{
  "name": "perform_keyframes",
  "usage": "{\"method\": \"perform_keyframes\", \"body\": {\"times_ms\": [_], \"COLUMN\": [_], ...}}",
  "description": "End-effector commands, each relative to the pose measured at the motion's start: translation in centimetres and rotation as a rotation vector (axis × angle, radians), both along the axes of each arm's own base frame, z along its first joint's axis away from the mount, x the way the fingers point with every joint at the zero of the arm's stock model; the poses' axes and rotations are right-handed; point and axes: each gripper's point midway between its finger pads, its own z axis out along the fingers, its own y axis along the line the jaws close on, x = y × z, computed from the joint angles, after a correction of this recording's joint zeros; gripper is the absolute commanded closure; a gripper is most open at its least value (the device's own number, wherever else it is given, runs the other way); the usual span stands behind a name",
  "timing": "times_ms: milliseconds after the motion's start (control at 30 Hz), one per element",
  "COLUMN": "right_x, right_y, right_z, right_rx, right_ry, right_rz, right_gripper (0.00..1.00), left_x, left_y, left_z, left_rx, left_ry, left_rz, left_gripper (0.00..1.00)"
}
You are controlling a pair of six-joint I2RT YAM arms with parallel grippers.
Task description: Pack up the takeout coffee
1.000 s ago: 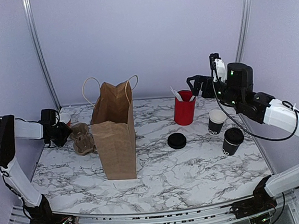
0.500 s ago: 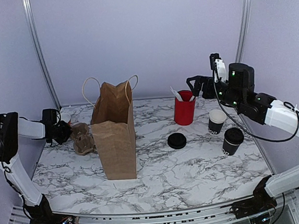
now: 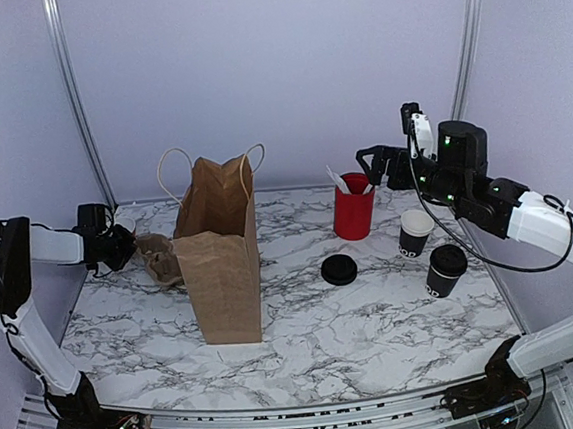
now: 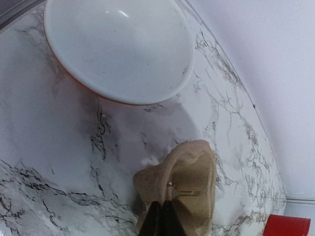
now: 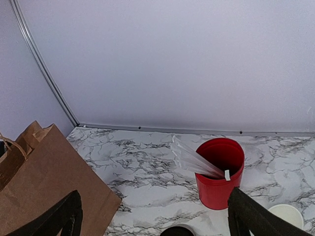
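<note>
The worktop (image 3: 357,329) is a white slab with grey marble veining and a curved near edge.

**Task item.** The takeout coffee (image 3: 415,231) is a small black paper cup with a white interior and rim. It stands upright and uncovered at the right of the top view, just right of the red cup (image 3: 353,209). In the right wrist view only its round white opening (image 5: 288,215) shows, at the lower right corner.

**Surrounding items.**
- The red cup is smooth and cylindrical and holds white sticks (image 5: 197,160) that lean to the left.
- A flat round black lid (image 3: 340,269) lies below the red cup in the frame.
- A second black cup (image 3: 445,271), capped with a black lid, stands below and right of the takeout coffee.
- A tall brown paper bag (image 3: 219,250) with looped cord handles stands open left of centre.
- A glossy white bowl (image 4: 118,49) sits at the upper left of the left wrist view.

**End effectors.**
- The left end effector (image 4: 160,221) has its fingers together, pinched on the near edge of a moulded brown pulp cup carrier, matte and fibrous, left of the bag.
- The right end effector (image 5: 153,196) has its fingers wide apart, holds nothing, and hovers above the red cup.
</note>
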Motion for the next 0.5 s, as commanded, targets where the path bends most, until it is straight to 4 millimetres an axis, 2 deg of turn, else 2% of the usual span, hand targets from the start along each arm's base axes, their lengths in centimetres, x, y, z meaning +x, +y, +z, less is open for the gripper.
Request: {"method": "perform_keyframes", "body": {"times_ms": [0, 133, 467], "right_x": [-0.2, -0.1, 0.3], "right_y": [0.6, 1.0, 1.7], "right_z": [0.6, 0.7, 1.9], "right_rx": [0.013, 0.004, -0.014], "right_ry": [-0.007, -0.007, -0.041], "right_rz": [0.020, 0.038, 0.064], "right_gripper": [0.01, 0.00, 0.01], "left_x": [0.7, 0.1, -2.3], "left_y": [0.3, 0.8, 2.1], "left_z": [4.5, 8.3, 23.2], "left_rx": [0.045, 0.114, 0.353], "left_ry": [-0.076, -0.113, -0.342], "left_rz": [-0.026, -0.037, -0.076], "left_gripper": [1.00, 1.00, 1.00]}}
